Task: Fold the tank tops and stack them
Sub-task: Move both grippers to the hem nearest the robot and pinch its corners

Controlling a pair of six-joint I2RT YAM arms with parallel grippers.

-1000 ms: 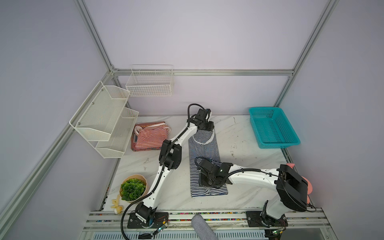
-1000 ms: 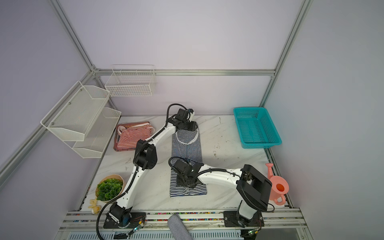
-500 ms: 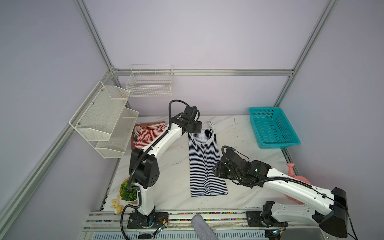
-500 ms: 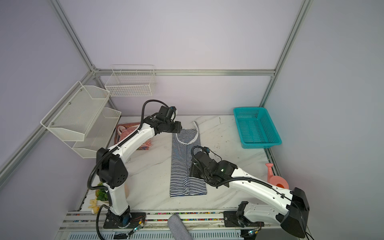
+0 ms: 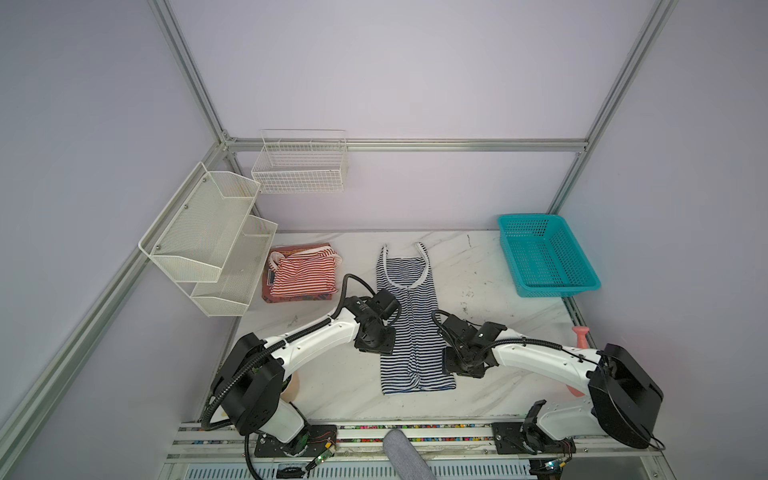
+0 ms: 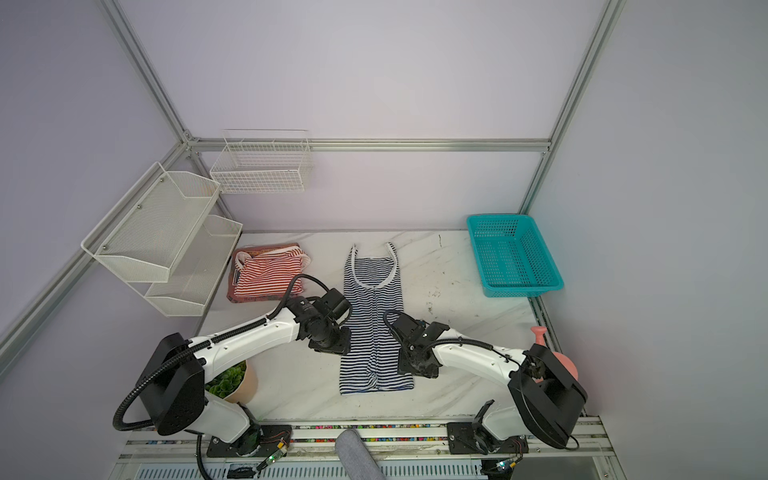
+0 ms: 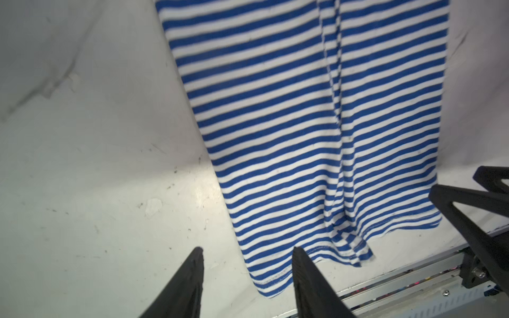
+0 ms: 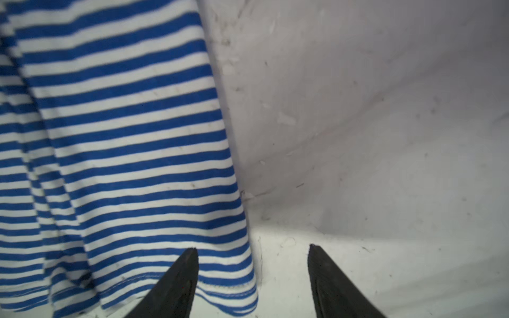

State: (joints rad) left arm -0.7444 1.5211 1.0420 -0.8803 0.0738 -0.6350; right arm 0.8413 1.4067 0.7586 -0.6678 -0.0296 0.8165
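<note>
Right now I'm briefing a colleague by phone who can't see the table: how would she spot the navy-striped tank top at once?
Start at the white marble table; the navy-striped tank top lies flat down its middle, straps toward the back wall. Unlike the red-striped top bundled to its left, it is laid out long, with blue-and-white stripes.

navy-and-white striped tank top [image 5: 409, 332] flat on white marble table [image 5: 332, 382], left gripper [image 5: 376, 347] and right gripper [image 5: 459, 368] over its side edges, folded red-and-white striped tank top [image 5: 303, 276] back left
</note>
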